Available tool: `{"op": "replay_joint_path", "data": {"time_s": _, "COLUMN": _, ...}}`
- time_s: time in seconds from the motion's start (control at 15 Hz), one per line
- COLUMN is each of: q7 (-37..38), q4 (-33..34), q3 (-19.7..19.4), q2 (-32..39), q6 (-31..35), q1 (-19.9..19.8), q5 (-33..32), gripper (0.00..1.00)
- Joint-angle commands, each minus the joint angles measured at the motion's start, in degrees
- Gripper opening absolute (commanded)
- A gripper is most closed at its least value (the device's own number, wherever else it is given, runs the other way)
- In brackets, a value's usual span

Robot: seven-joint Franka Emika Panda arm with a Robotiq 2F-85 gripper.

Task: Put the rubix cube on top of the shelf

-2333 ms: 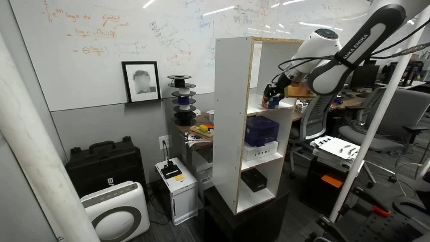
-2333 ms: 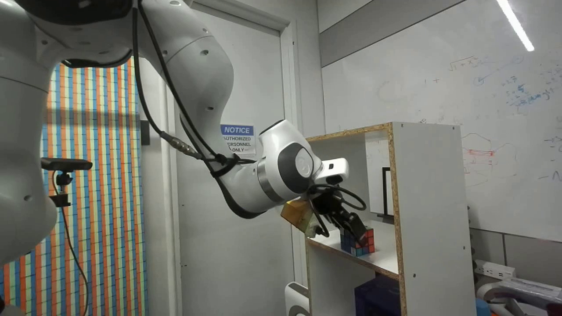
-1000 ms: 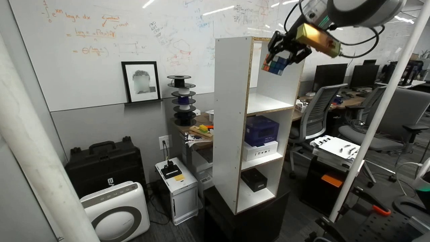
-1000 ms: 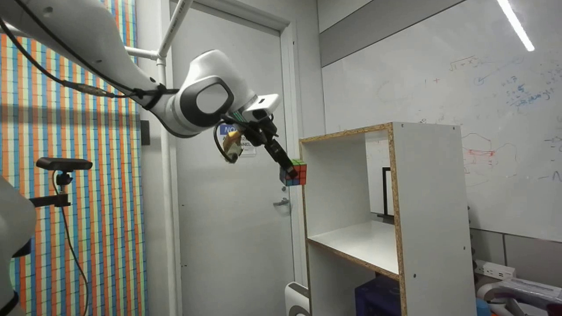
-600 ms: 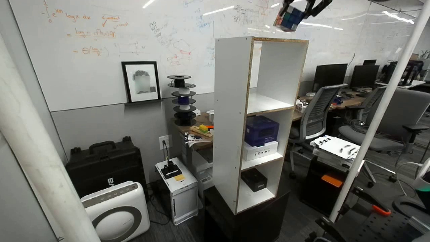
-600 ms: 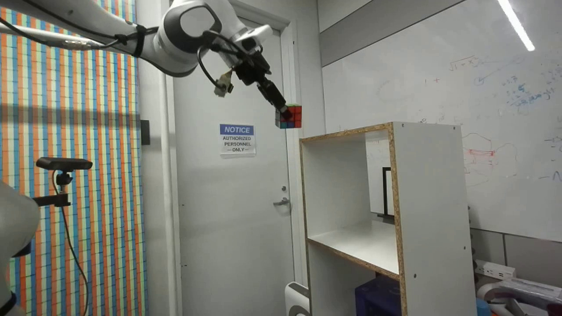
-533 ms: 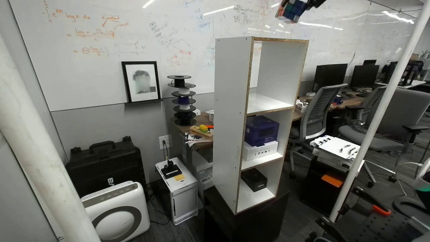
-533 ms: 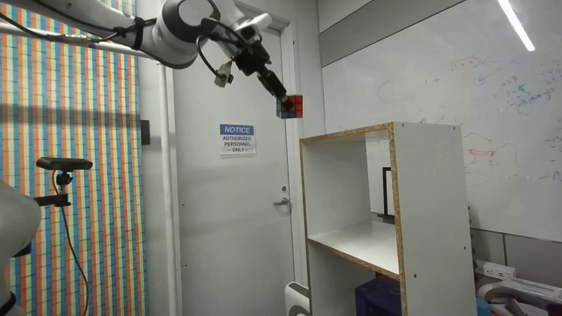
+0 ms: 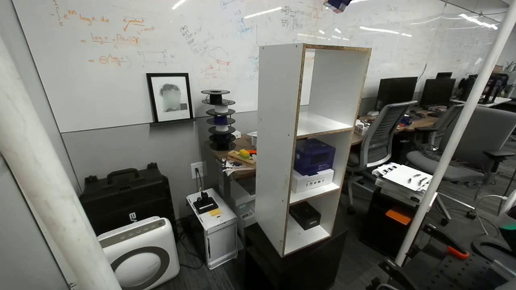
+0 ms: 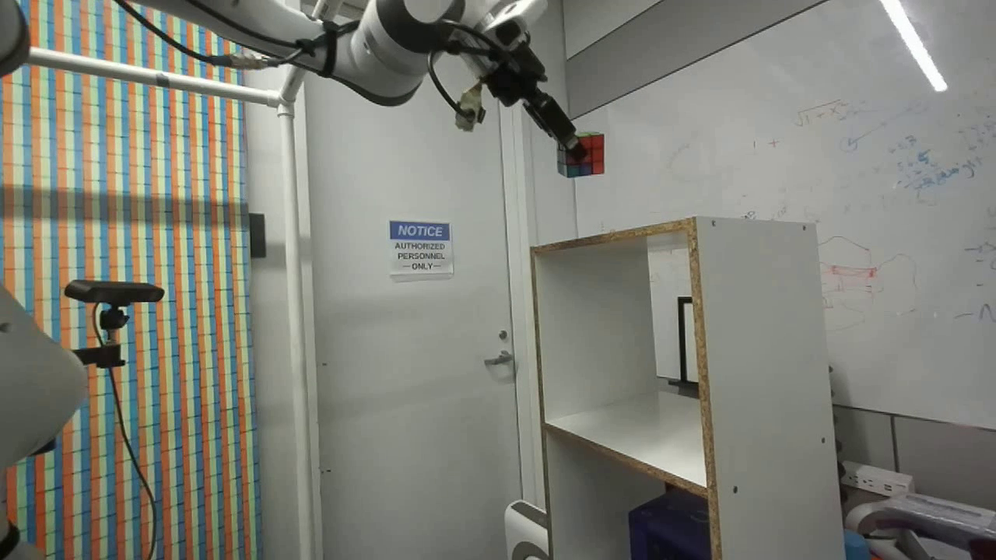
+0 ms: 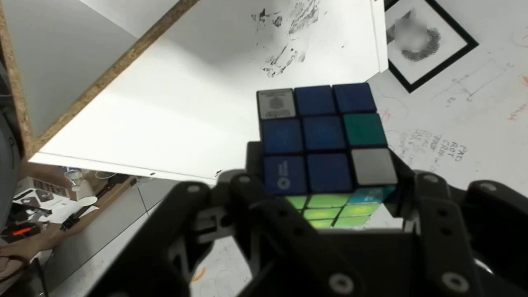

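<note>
The rubix cube (image 10: 589,155) is held in the air above the height of the shelf's top. My gripper (image 11: 328,169) is shut on it, with a finger on either side; the wrist view shows the cube's blue face (image 11: 324,134) and part of a green one. In an exterior view only the cube's lower part (image 9: 338,5) shows at the top edge, and the gripper is out of view there. The white shelf (image 9: 278,121) stands upright; it also shows in an exterior view (image 10: 762,350). Its smudged white top (image 11: 185,103) fills much of the wrist view beyond the cube.
A purple box (image 9: 314,157) on a white box (image 9: 312,181) sits in the shelf's middle compartment, and a black box (image 9: 305,215) in the bottom one. A whiteboard (image 9: 133,96) is behind. A white pole (image 9: 455,133) stands to the side.
The cube, held throughout, has come out of the shelf's top compartment and up past its top. In the last half second it rose slightly and moved sideways toward the shelf.
</note>
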Motion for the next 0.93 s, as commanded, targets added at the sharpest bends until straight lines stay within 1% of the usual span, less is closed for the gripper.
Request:
{"op": "replay_joint_path", "data": {"time_s": 0.0, "q7": 5.1, "q4": 10.1, "q3": 0.5, "q2": 11.7, "q6": -0.2, "q1": 0.0, "q5": -5.8, "gripper": 0.38}}
{"op": "replay_joint_path", "data": {"time_s": 0.13, "q7": 8.5, "q4": 13.7, "q3": -0.7, "q2": 16.2, "q6": -2.3, "q1": 1.0, "q5": -10.2, "gripper": 0.38}}
{"op": "replay_joint_path", "data": {"time_s": 0.27, "q7": 8.9, "q4": 17.7, "q3": -2.1, "q2": 18.9, "q6": -8.5, "q1": 2.9, "q5": -12.3, "gripper": 0.38}}
{"op": "replay_joint_path", "data": {"time_s": 0.33, "q7": 8.9, "q4": 19.9, "q3": -2.8, "q2": 19.7, "q6": -12.7, "q1": 3.8, "q5": -12.2, "gripper": 0.38}}
{"op": "replay_joint_path", "data": {"time_s": 0.4, "q7": 8.9, "q4": 22.1, "q3": -3.3, "q2": 20.4, "q6": -17.9, "q1": 4.7, "q5": -11.9, "gripper": 0.71}}
{"op": "replay_joint_path", "data": {"time_s": 0.47, "q7": 8.6, "q4": 23.6, "q3": -3.9, "q2": 20.7, "q6": -20.5, "q1": 5.4, "q5": -11.7, "gripper": 0.89}}
{"op": "replay_joint_path", "data": {"time_s": 0.6, "q7": 8.8, "q4": 26.2, "q3": -4.6, "q2": 20.4, "q6": -26.6, "q1": 6.7, "q5": -11.9, "gripper": 1.00}}
{"op": "replay_joint_path", "data": {"time_s": 0.73, "q7": 8.7, "q4": 27.6, "q3": -5.1, "q2": 18.6, "q6": -30.1, "q1": 7.5, "q5": -11.6, "gripper": 1.00}}
{"op": "replay_joint_path", "data": {"time_s": 0.8, "q7": 7.2, "q4": 28.2, "q3": -5.3, "q2": 17.6, "q6": -31.9, "q1": 7.7, "q5": -10.0, "gripper": 1.00}}
{"op": "replay_joint_path", "data": {"time_s": 0.87, "q7": 3.8, "q4": 27.8, "q3": -5.5, "q2": 15.6, "q6": -34.9, "q1": 7.7, "q5": -5.7, "gripper": 1.00}}
